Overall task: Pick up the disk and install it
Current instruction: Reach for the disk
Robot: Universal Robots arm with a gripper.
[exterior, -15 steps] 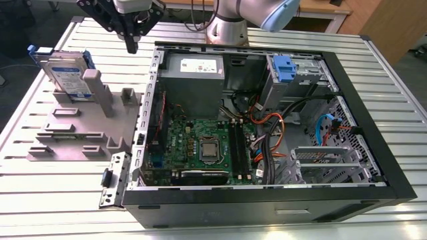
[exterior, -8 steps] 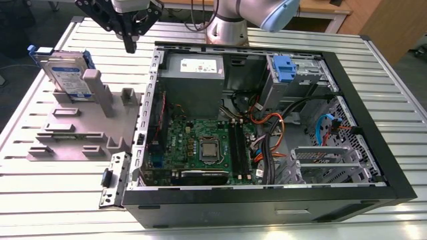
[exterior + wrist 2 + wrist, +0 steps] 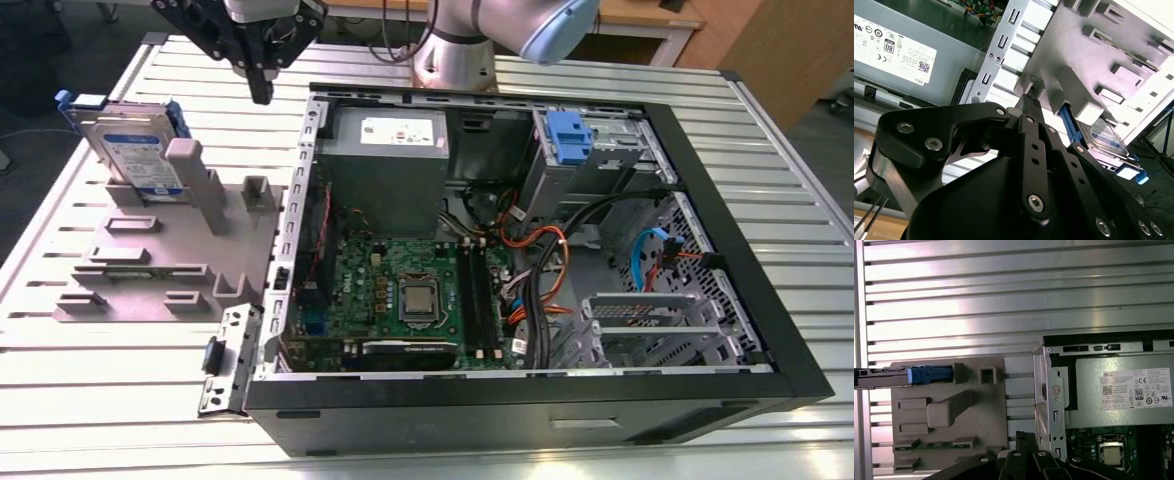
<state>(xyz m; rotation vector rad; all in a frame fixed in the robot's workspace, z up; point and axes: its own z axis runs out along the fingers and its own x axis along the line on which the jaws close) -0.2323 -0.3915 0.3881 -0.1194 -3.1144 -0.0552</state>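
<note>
The disk (image 3: pixel 134 150), a flat silver-grey hard drive with a white-and-blue label inside a blue plastic bracket, is standing upright on its edge in a slot at the far end of the pale grey plastic fixture (image 3: pixel 147 270). The fixture is lying on the ribbed aluminium table (image 3: pixel 107 400), at the exterior view's left. In the first wrist view the disk (image 3: pixel 884 378) is showing edge-on, with the bracket's blue end facing the middle of the fixture (image 3: pixel 984 410). In the second wrist view it (image 3: pixel 1106 135) is peeking out behind the fixture's raised blocks (image 3: pixel 1089 50).

The black gripper (image 3: pixel 263 92) is hanging in the air over the strip of table between the fixture and the open black computer case (image 3: pixel 534 400). It is hanging near the case's far corner, apart from the disk and touching nothing. Its fingers seem to be drawn together into one narrow tip with nothing between them. The dark linkages are crowding both wrist views (image 3: pixel 1026 100) (image 3: pixel 1024 437), so that reading is not quite certain.

Inside the case, the large grey metal power supply box with a white sticker (image 3: pixel 387 150) is sitting at the far side. The green motherboard (image 3: pixel 400 290) is lying below it, and a blue plastic latch (image 3: pixel 567 140) is sitting on the drive bay at the exterior view's right.
</note>
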